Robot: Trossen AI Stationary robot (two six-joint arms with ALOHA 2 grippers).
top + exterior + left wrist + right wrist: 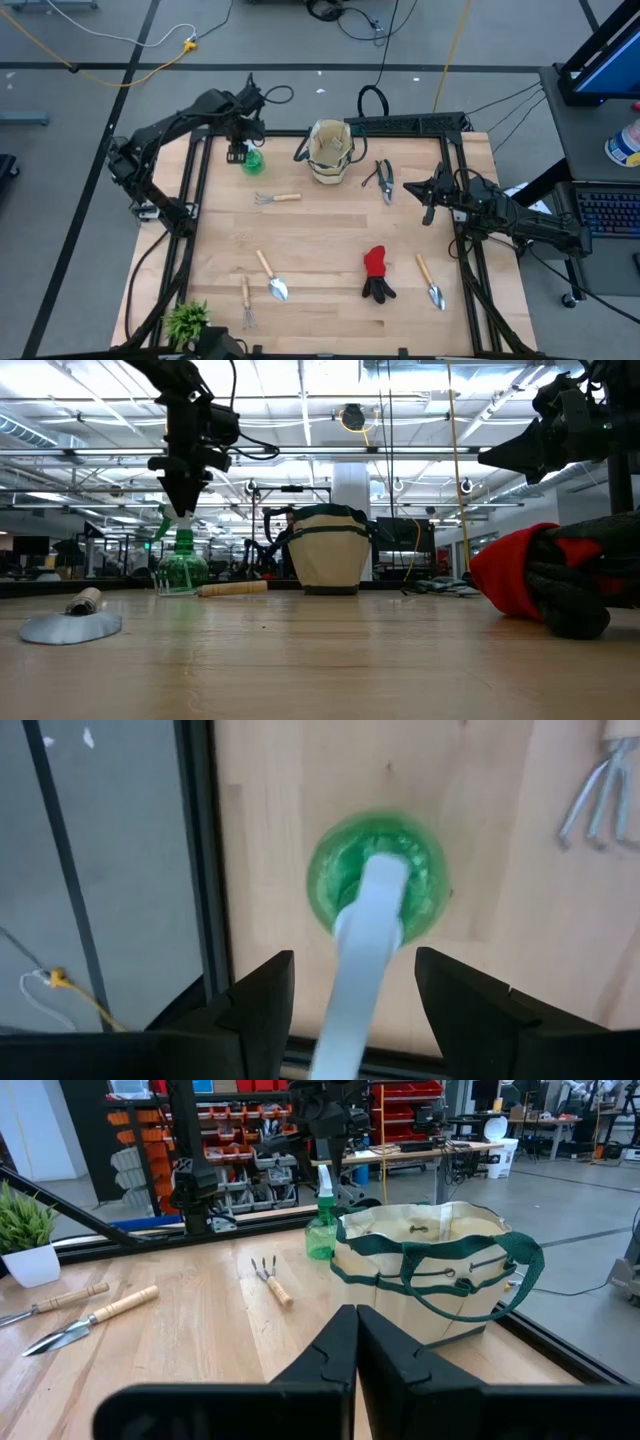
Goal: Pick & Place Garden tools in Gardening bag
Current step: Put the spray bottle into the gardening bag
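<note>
Left gripper hanging right over the spray bottle, fingers spread wide on both sides of the white trigger, not touching yet, ready to drop and pinch. Bottle upright at the table's far left edge, near the bag, so a short trip. Right gripper waiting beside the bag, fingers pressed together, holding nothing

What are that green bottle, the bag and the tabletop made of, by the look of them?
The spray bottle looks like see-through green plastic with a matte white trigger: light passes through its body. The bag seems to be beige woven cloth with dark green straps; it sags and creases. The table looks like pale wood, with visible grain and joined strips.
</note>
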